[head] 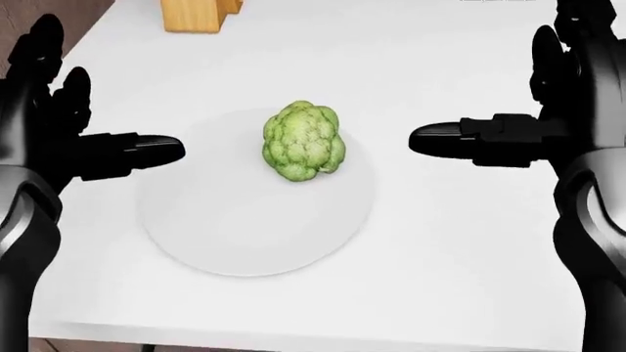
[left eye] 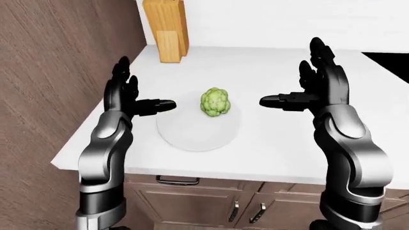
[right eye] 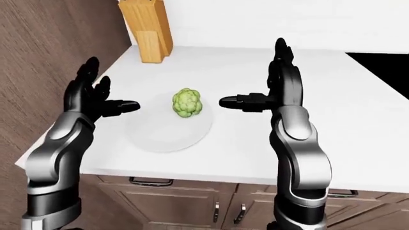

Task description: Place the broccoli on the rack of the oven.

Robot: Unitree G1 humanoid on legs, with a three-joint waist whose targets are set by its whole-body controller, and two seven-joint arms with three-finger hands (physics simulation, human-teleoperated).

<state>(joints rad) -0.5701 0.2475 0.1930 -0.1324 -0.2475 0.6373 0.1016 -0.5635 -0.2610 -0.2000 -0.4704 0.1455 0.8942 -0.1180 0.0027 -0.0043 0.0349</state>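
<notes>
A green broccoli (head: 302,141) sits on a white plate (head: 235,235) on the worktop (head: 460,242), flanked by the released left hand (head: 59,132) and right hand (head: 533,110), neither touching it.

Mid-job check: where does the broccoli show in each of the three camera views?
Left-eye view: broccoli just above centre, at the white plate's upper edge.
Head view: broccoli centre, on the plate's upper part.
Right-eye view: broccoli left of centre.
Shared landmark: wooden block, upper left in all three.
</notes>
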